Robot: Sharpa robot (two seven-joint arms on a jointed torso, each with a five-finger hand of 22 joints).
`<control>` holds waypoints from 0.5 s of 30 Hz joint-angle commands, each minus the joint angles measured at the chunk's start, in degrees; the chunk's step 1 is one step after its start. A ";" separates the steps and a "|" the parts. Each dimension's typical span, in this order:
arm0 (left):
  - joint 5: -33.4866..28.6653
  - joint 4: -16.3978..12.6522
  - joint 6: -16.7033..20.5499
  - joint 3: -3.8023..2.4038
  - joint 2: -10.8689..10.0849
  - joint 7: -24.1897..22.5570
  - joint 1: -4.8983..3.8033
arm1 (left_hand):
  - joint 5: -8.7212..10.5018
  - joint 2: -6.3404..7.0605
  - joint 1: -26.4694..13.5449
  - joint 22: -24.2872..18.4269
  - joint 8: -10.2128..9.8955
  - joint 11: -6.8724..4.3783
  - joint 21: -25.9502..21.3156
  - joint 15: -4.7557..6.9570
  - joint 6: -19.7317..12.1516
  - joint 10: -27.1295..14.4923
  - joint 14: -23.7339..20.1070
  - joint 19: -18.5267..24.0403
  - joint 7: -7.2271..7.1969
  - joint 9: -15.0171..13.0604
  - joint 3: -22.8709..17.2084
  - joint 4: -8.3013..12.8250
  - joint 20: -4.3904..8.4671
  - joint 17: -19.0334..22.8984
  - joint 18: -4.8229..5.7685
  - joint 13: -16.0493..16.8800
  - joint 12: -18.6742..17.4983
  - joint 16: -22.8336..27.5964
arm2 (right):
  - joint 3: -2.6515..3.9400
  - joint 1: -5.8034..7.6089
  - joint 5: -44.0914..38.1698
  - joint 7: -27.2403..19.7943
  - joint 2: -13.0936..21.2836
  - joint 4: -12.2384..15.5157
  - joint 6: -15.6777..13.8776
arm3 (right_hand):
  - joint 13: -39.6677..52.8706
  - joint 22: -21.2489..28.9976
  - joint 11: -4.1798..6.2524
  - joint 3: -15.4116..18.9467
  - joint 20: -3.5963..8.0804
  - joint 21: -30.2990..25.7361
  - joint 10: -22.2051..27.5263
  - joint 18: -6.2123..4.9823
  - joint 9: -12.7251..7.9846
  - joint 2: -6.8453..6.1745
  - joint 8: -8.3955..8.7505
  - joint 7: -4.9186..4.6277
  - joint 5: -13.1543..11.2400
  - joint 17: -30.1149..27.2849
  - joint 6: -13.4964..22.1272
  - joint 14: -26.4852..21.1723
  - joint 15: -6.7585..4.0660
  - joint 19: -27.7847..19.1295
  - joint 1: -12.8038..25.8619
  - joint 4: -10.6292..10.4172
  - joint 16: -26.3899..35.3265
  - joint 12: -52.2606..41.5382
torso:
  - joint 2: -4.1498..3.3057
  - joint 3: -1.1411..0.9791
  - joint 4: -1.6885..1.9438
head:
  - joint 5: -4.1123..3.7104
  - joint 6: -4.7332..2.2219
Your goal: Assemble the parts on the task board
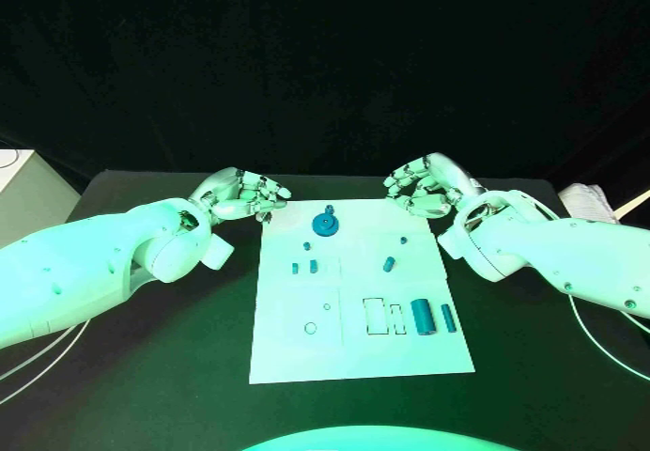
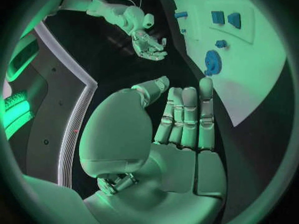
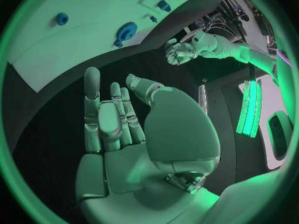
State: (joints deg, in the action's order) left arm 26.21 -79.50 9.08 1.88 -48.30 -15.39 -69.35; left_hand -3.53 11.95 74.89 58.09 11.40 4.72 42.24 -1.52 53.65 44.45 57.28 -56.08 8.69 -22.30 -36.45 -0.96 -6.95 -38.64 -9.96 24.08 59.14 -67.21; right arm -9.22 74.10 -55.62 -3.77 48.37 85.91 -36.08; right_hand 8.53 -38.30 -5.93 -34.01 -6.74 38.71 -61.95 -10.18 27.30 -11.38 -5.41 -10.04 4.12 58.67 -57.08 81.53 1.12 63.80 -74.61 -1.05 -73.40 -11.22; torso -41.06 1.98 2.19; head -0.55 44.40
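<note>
The white task board lies in the middle of the black table. A blue gear sits near its far edge, also seen as the gear and the gear. Small blue pegs stand mid-board, and two blue cylinders lie toward the near right. My left hand hovers off the board's far left corner, and my right hand off its far right corner. Both hold nothing. In the wrist views the left hand and the right hand have their fingers stretched out.
Black tabletop surrounds the board on all sides. A white box stands off the table's far left, and pale cables run along the right arm.
</note>
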 commanded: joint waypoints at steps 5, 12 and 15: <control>-12.09 -1.69 0.00 -0.06 -1.98 -4.49 -0.05 | -0.14 -0.94 -0.05 -4.52 -0.16 1.84 -6.40 -1.58 -0.15 0.16 -3.93 2.06 1.13 -0.39 0.61 -0.91 -1.71 5.17 -0.52 -8.69 -12.49 7.70 | -0.06 -0.11 -7.40 2.03 2.72 1.03 10.50 | -0.45 -2.00 0.46 0.15 0.28 2.12 -1.96 -0.07 0.23 -0.03 0.32 0.61 0.92 3.27 -0.35 1.70 -0.42 2.16 -1.42 0.70 -2.25 -0.50 | 0.41 0.33 -0.05 | -1.96 -0.65; -13.85 -4.06 -1.94 -0.02 -4.04 -6.47 0.16 | -0.14 0.16 0.82 -11.44 0.50 3.13 -16.65 -3.28 0.40 3.47 -6.16 7.26 0.76 -0.80 2.03 0.10 -3.84 12.80 -0.24 -15.80 -23.92 22.74 | -0.18 -0.71 -21.11 8.18 4.32 1.47 17.35 | -0.86 -2.16 0.43 0.45 0.45 2.15 -1.55 -0.04 0.32 -0.80 0.23 0.82 1.54 3.32 -0.68 1.82 -0.36 2.24 -1.27 0.87 -2.38 0.01 | 0.79 0.62 -0.41 | -2.33 -1.09; -13.94 -5.07 -2.30 0.00 -4.68 -6.96 0.26 | -0.09 0.29 0.81 -15.70 0.62 3.08 -22.10 -3.71 0.61 6.77 -4.40 8.25 0.70 -0.87 2.26 0.33 -5.03 15.29 -0.31 -18.28 -28.72 29.85 | -0.21 -1.02 -27.30 11.44 4.48 1.65 19.21 | -1.49 -1.72 0.20 0.47 0.52 1.49 -0.53 -0.12 0.36 -1.20 0.21 0.84 2.24 2.65 -0.87 1.60 -0.15 1.78 -1.08 0.84 -2.02 0.84 | 0.92 0.72 -0.37 | -2.72 -1.15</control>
State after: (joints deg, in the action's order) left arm 14.65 -83.99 8.57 1.92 -52.86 -19.60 -69.15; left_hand -3.53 12.15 75.47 42.81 11.66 7.89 20.81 -5.05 53.98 50.94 53.02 -48.26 9.41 -23.10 -34.37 -0.64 -11.72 -23.66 -9.90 6.02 30.82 -38.15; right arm -9.42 73.19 -71.88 2.35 52.81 87.37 -22.62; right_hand 7.13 -40.09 -5.57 -33.62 -6.46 40.39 -62.90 -10.18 27.59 -11.81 -5.41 -9.39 6.23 61.42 -57.74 82.92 0.70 65.71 -75.87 -0.32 -75.64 -10.53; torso -40.34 2.55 1.85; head -2.97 43.35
